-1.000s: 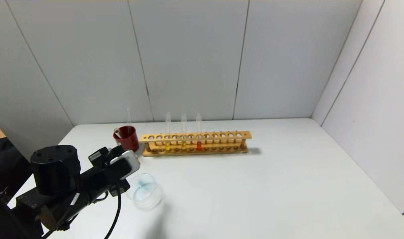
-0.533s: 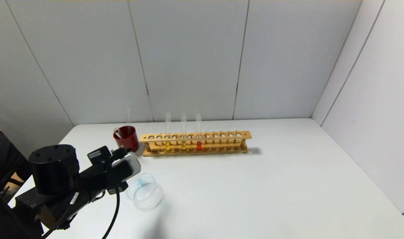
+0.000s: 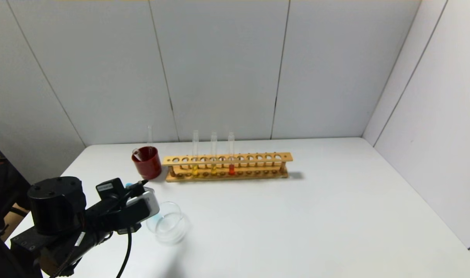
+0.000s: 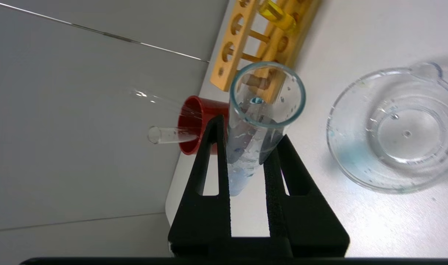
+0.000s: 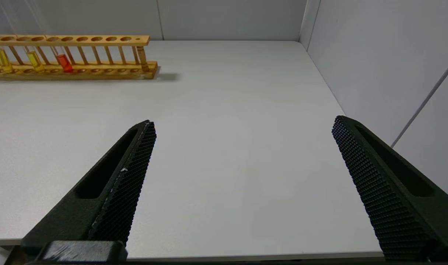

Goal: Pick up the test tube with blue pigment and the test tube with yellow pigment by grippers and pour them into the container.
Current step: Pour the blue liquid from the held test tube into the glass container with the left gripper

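The blue pour appears complete: the dish (image 4: 393,129) carries a faint blue film along one side of its floor, and the blue tube (image 4: 259,121) holds only droplets and a pale blue trace near its round bottom. The left gripper (image 4: 248,154) is pinching this tube between its two black fingers (image 4: 209,162), which press on the glass below the open mouth; the mouth points toward the wrist camera and the tube sits beside the dish, not over it. In the head view the left gripper (image 3: 142,202) is at the table's left front, just left of the dish (image 3: 168,224). Remaining work, as judged from the scene: dispose of the emptied tube, then collect and pour the yellow pigment. Two tubes with yellow liquid stand upright in the rack (image 3: 227,166), and the yellow tube (image 3: 213,152) is taken here as the lighter one, second from the left, with a red-orange tube (image 3: 231,152) beside it. A red cup (image 3: 147,161) left of the rack already contains a leaning empty tube. The right gripper (image 5: 242,184) hangs spread wide over bare table, well apart from the rack, holding nothing.
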Robot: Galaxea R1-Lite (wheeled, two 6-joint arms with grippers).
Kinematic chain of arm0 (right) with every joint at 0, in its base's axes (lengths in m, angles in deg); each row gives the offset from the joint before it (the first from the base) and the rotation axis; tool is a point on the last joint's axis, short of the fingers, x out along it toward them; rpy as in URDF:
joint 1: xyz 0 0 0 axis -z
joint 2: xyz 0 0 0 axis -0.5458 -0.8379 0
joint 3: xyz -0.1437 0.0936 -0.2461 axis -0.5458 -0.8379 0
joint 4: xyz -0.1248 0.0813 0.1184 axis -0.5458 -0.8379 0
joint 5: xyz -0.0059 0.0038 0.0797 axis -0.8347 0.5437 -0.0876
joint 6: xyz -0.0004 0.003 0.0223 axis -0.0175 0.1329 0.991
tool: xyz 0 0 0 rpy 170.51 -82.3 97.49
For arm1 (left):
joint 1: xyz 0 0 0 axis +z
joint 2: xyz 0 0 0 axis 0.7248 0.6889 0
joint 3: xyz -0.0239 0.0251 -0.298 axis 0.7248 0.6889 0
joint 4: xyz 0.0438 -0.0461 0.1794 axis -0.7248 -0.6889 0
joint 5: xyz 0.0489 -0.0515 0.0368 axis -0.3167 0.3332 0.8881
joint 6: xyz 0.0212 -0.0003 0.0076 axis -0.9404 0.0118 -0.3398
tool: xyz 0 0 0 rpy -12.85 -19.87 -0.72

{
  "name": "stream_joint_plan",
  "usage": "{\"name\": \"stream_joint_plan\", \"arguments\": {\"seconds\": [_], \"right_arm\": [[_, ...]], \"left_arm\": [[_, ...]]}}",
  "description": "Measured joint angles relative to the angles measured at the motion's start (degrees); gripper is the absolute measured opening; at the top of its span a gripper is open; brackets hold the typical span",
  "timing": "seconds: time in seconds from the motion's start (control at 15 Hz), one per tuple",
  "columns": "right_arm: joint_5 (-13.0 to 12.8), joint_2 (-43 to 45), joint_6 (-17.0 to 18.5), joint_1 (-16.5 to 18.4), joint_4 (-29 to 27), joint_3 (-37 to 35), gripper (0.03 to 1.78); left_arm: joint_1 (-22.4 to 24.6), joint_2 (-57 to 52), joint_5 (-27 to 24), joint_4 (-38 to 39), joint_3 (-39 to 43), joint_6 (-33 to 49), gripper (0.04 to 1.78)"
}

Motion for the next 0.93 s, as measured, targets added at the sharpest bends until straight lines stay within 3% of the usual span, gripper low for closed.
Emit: {"name": "stream_joint_plan", "arguments": {"seconds": [0.93], "right_arm": [[0.00, 0.00, 0.00, 0.00, 0.00, 0.00, 1.75]], "left_arm": [[4.32, 2.15, -0.17, -0.13, 0.34, -13.51, 0.31]]}}
